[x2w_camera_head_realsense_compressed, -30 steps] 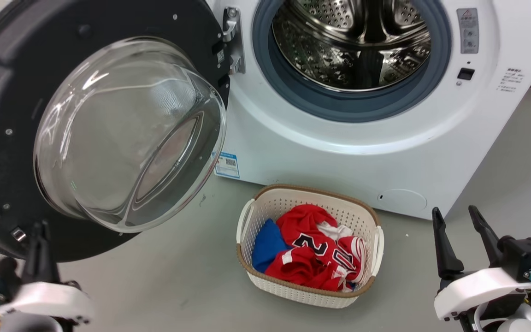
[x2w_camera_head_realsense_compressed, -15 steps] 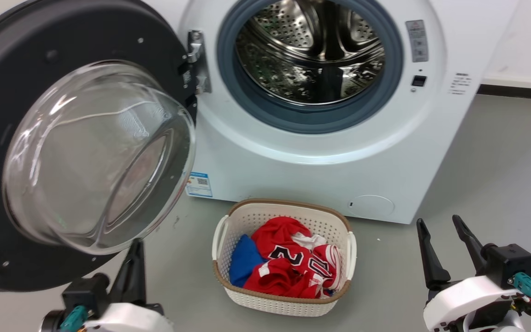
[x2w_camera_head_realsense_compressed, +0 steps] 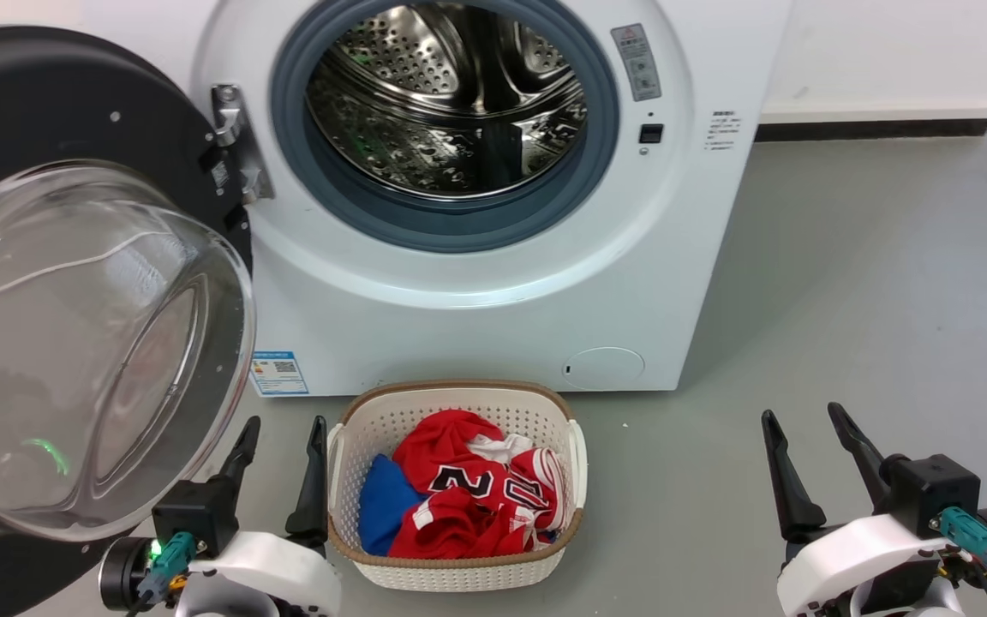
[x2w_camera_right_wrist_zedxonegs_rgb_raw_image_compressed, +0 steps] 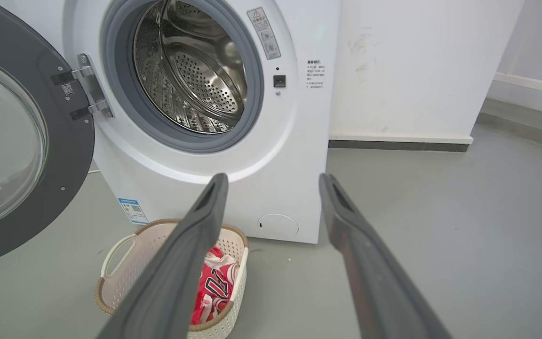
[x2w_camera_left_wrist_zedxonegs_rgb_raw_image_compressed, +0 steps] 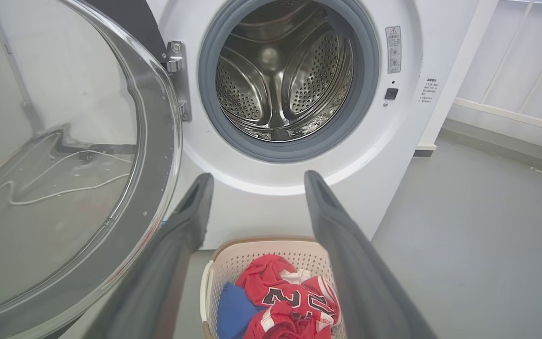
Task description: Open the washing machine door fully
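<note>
The white washing machine [x2w_camera_head_realsense_compressed: 476, 317] faces me with its steel drum [x2w_camera_head_realsense_compressed: 451, 103] and grey gasket exposed. Its black washing machine door [x2w_camera_head_realsense_compressed: 48, 94] is swung wide to the left on a metal hinge [x2w_camera_head_realsense_compressed: 236, 146], the clear glass bowl bulging toward me. The same door [x2w_camera_left_wrist_zedxonegs_rgb_raw_image_compressed: 54, 155] takes up the left of the left wrist view and the door [x2w_camera_right_wrist_zedxonegs_rgb_raw_image_compressed: 26, 155] stands at the left edge of the right wrist view. My left gripper [x2w_camera_head_realsense_compressed: 281, 433] is open low down, just right of the glass bowl and apart from it. At the lower right my right gripper [x2w_camera_head_realsense_compressed: 802, 418] is open and holds nothing.
A white laundry basket [x2w_camera_head_realsense_compressed: 457, 572] with red, white and blue clothes sits on the grey floor in front of the machine, between my grippers. A white wall with a dark skirting [x2w_camera_head_realsense_compressed: 870, 128] runs behind at the right. Grey floor lies open to the right.
The head camera has swung right and pulled back, so the machine and basket shift left in view. My left gripper has come out from under the door's lower edge and now shows both fingers.
</note>
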Available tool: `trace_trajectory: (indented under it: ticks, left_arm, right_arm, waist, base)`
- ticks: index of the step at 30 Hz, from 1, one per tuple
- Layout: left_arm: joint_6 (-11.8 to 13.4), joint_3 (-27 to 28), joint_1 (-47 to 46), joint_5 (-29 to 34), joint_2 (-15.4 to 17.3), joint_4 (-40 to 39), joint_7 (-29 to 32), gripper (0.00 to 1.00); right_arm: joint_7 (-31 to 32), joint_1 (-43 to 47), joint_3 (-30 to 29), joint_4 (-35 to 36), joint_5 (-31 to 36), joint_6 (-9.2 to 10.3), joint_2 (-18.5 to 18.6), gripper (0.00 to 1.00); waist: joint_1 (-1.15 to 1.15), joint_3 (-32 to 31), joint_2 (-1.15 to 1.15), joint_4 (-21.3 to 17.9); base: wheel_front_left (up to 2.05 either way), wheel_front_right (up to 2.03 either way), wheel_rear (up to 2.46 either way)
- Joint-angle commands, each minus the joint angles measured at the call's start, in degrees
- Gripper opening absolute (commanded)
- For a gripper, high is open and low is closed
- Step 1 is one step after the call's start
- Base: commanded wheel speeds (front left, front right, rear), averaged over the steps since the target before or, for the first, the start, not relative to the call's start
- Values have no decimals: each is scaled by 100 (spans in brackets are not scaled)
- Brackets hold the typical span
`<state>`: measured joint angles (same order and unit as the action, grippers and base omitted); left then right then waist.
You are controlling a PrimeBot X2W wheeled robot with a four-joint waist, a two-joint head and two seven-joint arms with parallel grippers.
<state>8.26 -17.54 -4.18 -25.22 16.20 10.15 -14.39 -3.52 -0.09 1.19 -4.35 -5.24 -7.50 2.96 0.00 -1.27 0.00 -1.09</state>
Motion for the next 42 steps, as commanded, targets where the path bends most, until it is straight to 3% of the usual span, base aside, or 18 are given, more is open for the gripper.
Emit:
trace_trajectory:
  ticks: [1, 7, 41, 42]
  left_arm:
    - [27, 38, -116, 53, 46, 42, -49, 100]
    - [119, 57, -75, 158, 38, 130, -58, 100]
    - [-20, 20, -197, 21, -11, 318, -85, 100]
    - [-22, 8, -148, 27, -22, 315, -49, 0]
  right_arm:
    - [-36, -25, 13, -1, -6, 1, -16, 100]
    - [-77, 9, 65, 22, -30, 1, -16, 100]
    - [-153, -89, 70, -90, -101, 1, -16, 100]
    - [-128, -17, 72, -91, -73, 0, 0, 0]
  waist:
    - [0, 16, 0, -109]
    - [0, 26, 0, -196]
    - [0, 144, 0, -212]
    - [0, 145, 0, -212]
  base:
    - [0, 0, 0]
    - [0, 0, 0]
    - [0, 0, 0]
    - [0, 0, 0]
